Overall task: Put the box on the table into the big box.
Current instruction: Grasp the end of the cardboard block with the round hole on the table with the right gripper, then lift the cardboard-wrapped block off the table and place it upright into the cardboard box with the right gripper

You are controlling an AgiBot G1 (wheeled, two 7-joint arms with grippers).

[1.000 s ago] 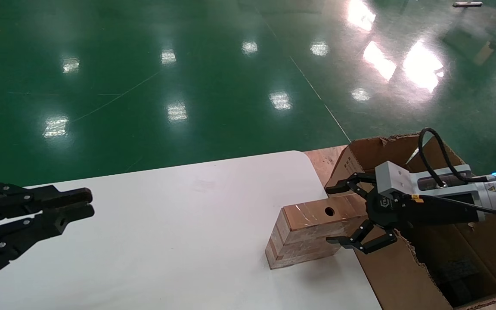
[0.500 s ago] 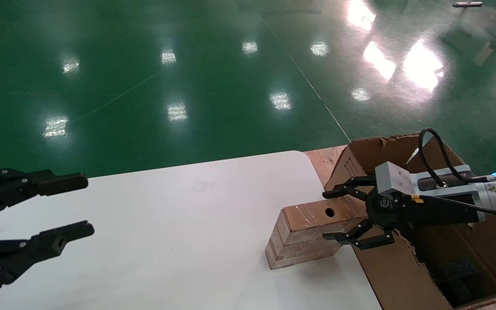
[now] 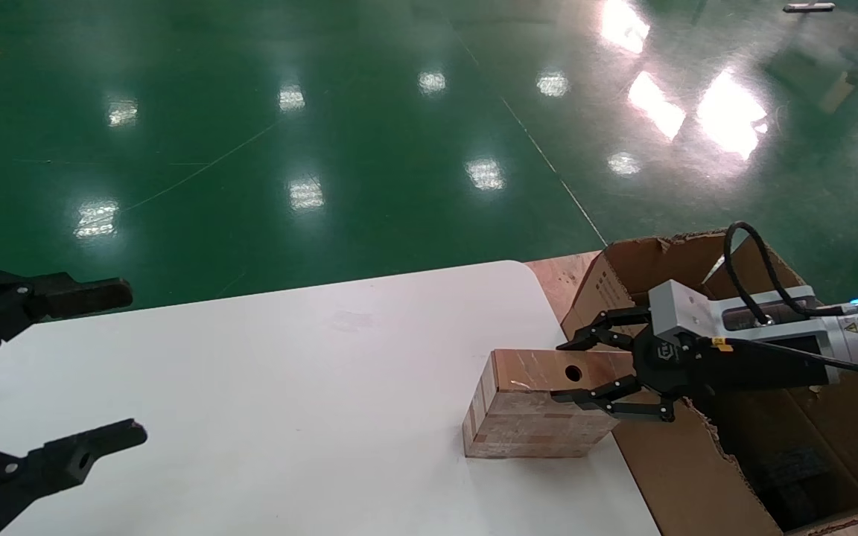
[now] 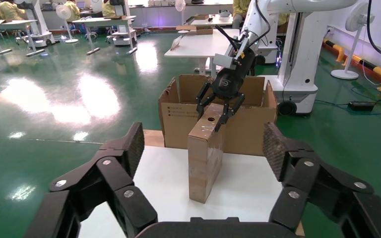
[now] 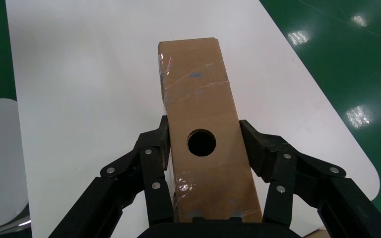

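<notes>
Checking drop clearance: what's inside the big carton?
Inside the big carton, only dark foam blocks show near its bottom. The right gripper, shut on the small box, and its arm cover the rest.

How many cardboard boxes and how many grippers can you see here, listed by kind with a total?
Cardboard boxes: 2, the box standing on the table and the big box.
Grippers: 2, the right gripper clamped on the box and the left gripper open.
Total: 4

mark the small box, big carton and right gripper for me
box (image 3: 541, 426): head view, striped front side.
big box (image 3: 678, 476): head view, outer near wall.
right gripper (image 5: 204, 140): right wrist view, midway between fingertips, shut on the box.
</notes>
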